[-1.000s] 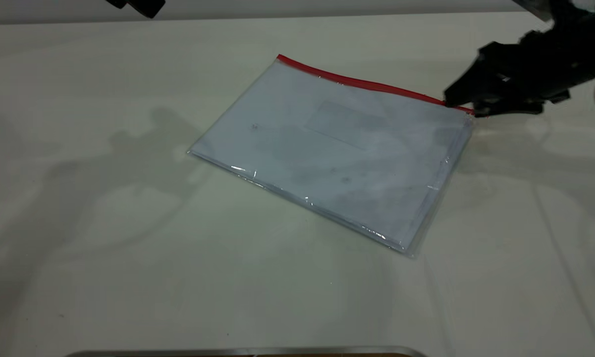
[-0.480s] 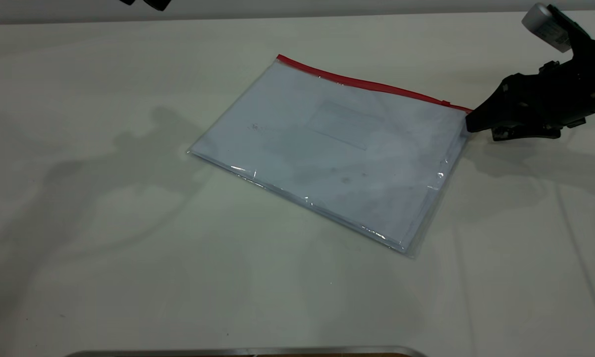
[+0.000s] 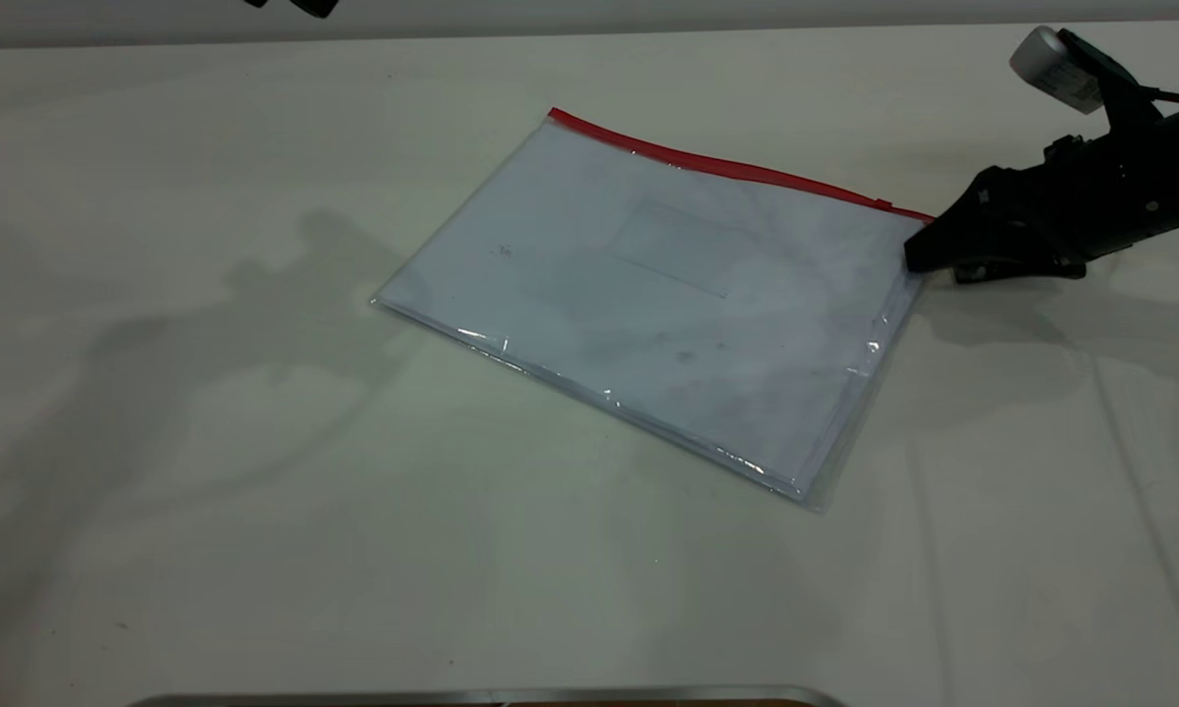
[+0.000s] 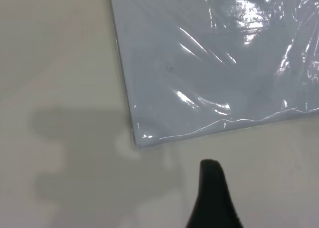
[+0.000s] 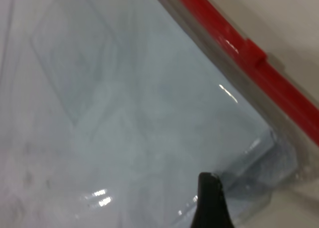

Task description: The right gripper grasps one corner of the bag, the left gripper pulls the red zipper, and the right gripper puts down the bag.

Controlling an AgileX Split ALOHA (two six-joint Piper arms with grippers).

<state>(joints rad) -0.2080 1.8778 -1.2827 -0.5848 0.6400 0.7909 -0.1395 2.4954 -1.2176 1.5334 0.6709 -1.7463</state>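
Just ahead of the right gripper (image 3: 915,257), whose finger spread I cannot tell, the bag (image 3: 668,295) lies flat on the table (image 3: 255,491), its red zipper (image 3: 736,169) corner beside the tips, so a shallow bite might slip off.

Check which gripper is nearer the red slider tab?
Right. The right gripper sits at the bag's corner, just below the slider tab. The left gripper is farther off, above the table near the bag's left corner.
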